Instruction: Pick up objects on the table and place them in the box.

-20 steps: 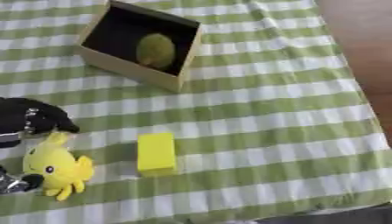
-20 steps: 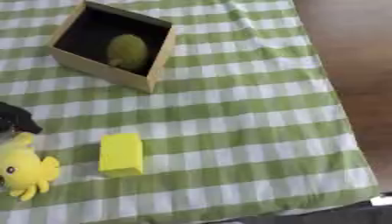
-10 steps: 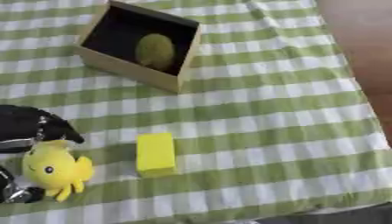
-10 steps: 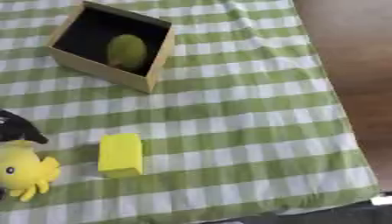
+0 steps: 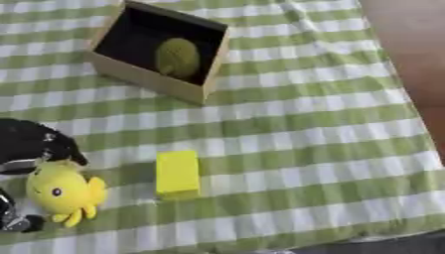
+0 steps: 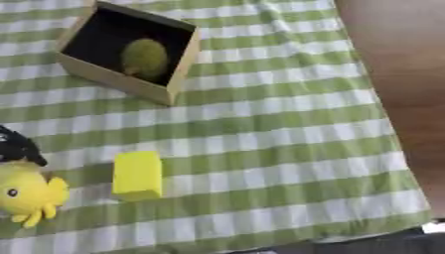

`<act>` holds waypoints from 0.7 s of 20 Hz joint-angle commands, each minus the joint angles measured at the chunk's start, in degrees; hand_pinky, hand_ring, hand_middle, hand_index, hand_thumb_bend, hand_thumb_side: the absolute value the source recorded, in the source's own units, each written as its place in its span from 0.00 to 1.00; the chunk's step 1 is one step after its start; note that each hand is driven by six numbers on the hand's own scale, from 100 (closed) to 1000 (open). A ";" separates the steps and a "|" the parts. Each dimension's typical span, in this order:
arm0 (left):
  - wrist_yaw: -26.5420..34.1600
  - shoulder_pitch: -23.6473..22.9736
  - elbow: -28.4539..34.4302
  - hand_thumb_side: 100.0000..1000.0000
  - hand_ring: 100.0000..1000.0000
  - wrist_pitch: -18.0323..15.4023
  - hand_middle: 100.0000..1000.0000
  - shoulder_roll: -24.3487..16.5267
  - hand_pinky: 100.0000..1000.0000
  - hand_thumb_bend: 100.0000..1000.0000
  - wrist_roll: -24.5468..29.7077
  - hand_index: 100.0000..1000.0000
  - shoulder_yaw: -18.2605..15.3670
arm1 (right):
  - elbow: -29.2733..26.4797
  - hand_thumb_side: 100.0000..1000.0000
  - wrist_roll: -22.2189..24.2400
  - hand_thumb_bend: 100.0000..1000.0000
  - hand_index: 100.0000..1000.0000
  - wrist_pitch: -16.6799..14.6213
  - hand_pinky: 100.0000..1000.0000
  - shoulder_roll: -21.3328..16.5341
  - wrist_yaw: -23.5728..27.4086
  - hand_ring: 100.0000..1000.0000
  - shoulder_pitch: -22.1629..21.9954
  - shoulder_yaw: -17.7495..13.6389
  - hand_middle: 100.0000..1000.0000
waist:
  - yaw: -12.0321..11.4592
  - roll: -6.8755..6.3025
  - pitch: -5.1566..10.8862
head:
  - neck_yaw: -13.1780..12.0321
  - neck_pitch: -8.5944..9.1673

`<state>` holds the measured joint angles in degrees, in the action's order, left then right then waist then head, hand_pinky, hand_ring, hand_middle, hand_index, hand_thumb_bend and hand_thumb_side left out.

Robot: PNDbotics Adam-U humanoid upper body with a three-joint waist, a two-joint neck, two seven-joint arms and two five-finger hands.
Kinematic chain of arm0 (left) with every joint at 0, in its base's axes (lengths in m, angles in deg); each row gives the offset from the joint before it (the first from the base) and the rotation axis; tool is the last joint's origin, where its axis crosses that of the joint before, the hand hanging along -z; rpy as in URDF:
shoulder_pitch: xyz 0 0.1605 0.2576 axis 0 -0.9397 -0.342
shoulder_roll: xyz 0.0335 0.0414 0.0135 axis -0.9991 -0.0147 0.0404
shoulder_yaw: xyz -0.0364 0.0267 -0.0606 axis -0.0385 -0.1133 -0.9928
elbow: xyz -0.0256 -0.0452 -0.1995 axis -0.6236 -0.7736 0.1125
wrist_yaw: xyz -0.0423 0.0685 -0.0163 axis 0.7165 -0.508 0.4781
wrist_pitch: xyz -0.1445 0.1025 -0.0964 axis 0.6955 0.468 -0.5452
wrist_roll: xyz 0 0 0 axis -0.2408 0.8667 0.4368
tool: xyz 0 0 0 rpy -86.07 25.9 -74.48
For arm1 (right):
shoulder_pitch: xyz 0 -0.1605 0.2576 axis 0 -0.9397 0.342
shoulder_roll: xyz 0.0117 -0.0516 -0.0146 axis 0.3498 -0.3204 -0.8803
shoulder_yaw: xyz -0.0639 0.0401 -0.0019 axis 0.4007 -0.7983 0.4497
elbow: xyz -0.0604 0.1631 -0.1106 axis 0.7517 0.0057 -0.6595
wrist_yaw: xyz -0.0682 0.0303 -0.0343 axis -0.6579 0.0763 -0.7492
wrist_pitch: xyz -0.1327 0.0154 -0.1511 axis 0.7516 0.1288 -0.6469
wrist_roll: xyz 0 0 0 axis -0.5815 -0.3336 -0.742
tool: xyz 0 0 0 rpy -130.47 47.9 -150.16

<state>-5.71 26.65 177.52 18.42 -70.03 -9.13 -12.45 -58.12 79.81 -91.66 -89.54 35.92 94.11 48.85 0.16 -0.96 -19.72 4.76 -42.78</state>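
Observation:
A yellow plush toy with small legs lies on the green checked cloth at the left edge. My black left hand reaches round it: the fingers curl over its top and touch it, and the thumb shows just below it. A yellow block lies flat on the cloth to the right of the toy, apart from the hand. At the upper left stands the cardboard box with a dark inside, open at the top, and a yellow-green round thing rests in it. My right hand shows in no view.
The cloth's right edge lies on a brown table top. The table's near edge runs along the bottom. Bare checked cloth lies between the block and the box and across the right half.
The fingers of my left hand have come down from above the plush toy onto its top. The toy, the block and the box have stayed in place.

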 commanded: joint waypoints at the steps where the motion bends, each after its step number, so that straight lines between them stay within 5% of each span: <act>1: -1.08 0.33 0.58 0.23 0.72 0.67 0.59 -0.89 0.72 0.49 -0.69 0.79 -0.25 | 0.08 0.47 0.23 0.00 0.88 0.34 1.00 -0.87 -0.13 1.00 0.09 -1.11 0.45 | 0.09 -0.67 0.91 | -0.20 0.01; 8: -0.05 -0.14 0.40 0.17 0.55 2.47 0.42 -0.57 0.53 0.27 -2.07 0.63 -0.54 | 1.02 0.47 0.36 0.00 0.88 1.06 1.00 -0.65 -0.43 1.00 -0.53 -1.69 0.44 | -0.02 -0.52 0.98 | -0.15 -0.14; 14: 3.01 -0.62 0.67 0.15 0.49 1.61 0.37 -0.48 0.47 0.08 -5.79 0.55 -3.20 | 1.25 0.47 0.24 0.00 0.87 1.32 1.00 -0.69 -0.53 1.00 -0.88 -1.92 0.44 | -0.30 -0.43 1.16 | 0.07 -0.23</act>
<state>-3.51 25.70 177.37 20.24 -69.38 -14.01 -14.06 -56.63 80.18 -90.46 -88.84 35.56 92.78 47.80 -0.08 -0.96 -19.72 4.67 -42.83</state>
